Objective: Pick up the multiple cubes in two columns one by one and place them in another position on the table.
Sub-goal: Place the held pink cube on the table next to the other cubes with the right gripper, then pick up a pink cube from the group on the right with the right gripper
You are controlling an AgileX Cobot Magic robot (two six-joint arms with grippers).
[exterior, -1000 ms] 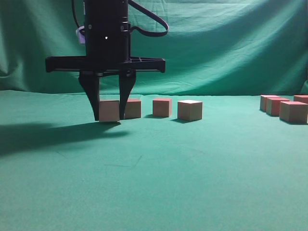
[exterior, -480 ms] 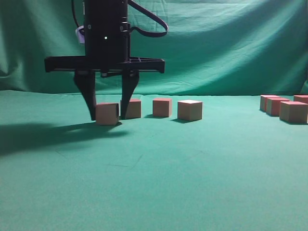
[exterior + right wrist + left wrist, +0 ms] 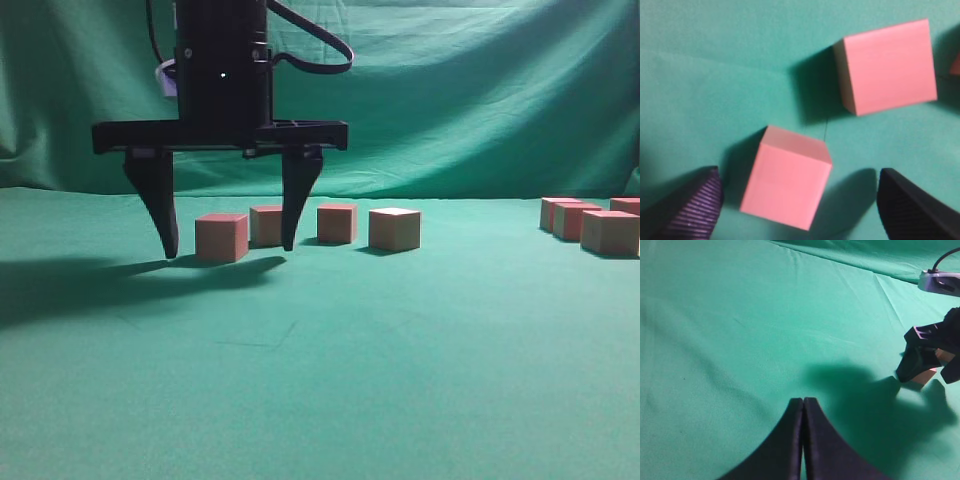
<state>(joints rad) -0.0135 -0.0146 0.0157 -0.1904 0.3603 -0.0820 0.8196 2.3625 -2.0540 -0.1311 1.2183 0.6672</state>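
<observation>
Eight cubes show in your exterior view, all resting on the table (image 3: 330,380), whose green cloth is the broadest thing in front of you and takes the arm's long shadow reaching leftward from the gripper. Next in size is the right gripper (image 3: 228,245), hanging straight down over the near cube (image 3: 221,237) with its jaws spread wide and released; each finger stands clear of that cube, one on either side, with green cloth showing in both gaps. From the right wrist view you see the same near cube (image 3: 786,177) turned a little askew between the two dark fingertips (image 3: 910,200), touching neither. Just behind the near cube, beside the gripper's right-hand finger in the exterior view, sits a second cube (image 3: 266,225), and in the wrist view that second cube (image 3: 886,65) lies apart from the near one with a strip of cloth between them. Further right of the near cube you have a third cube (image 3: 337,222) and a fourth cube (image 3: 394,229), in a loose row. Well apart from the near cube, at the far right edge, a cluster of four cubes (image 3: 595,222) stands close together. Your left gripper (image 3: 803,412) hovers over bare cloth with its fingers pressed together, holding nothing.
</observation>
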